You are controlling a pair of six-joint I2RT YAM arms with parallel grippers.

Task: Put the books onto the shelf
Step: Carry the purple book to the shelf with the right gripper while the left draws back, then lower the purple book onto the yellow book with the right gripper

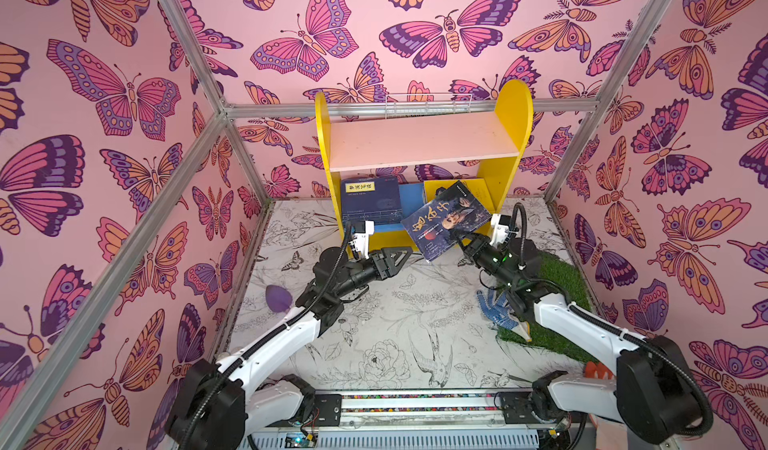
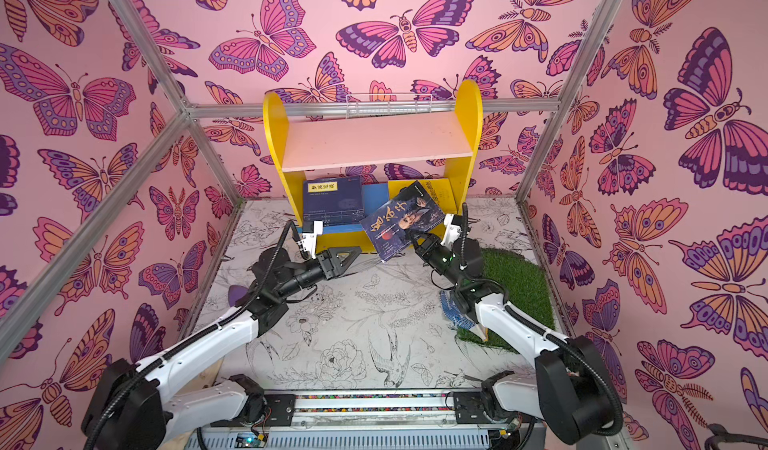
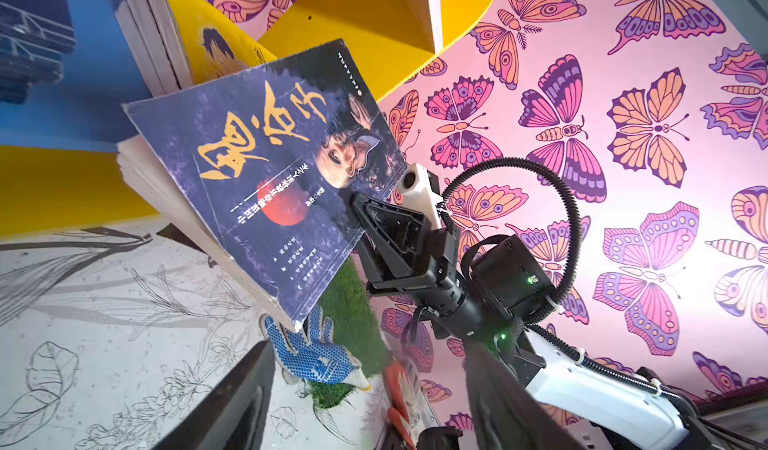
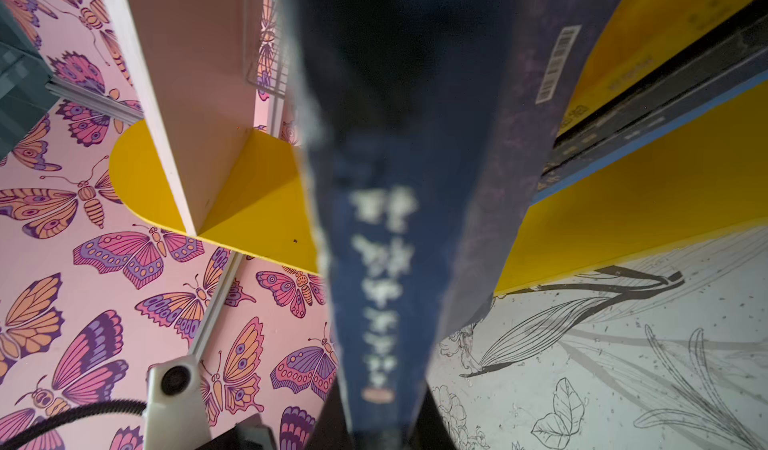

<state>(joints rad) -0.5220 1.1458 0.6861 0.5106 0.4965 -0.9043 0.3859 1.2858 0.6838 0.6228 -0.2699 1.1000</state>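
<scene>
Before the yellow-sided two-tier shelf point(image 1: 515, 107), right gripper point(image 1: 467, 240) pinches a dark portrait-cover paperback point(image 1: 444, 219), tilted seemingly for insertion; left gripper point(image 1: 395, 257) hangs spread, empty.

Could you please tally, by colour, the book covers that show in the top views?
navy book, yellow label: 1
yellow book: 1
dark portrait book: 1
Total: 3 covers showing; any books stacked beneath them cannot be counted.
</scene>
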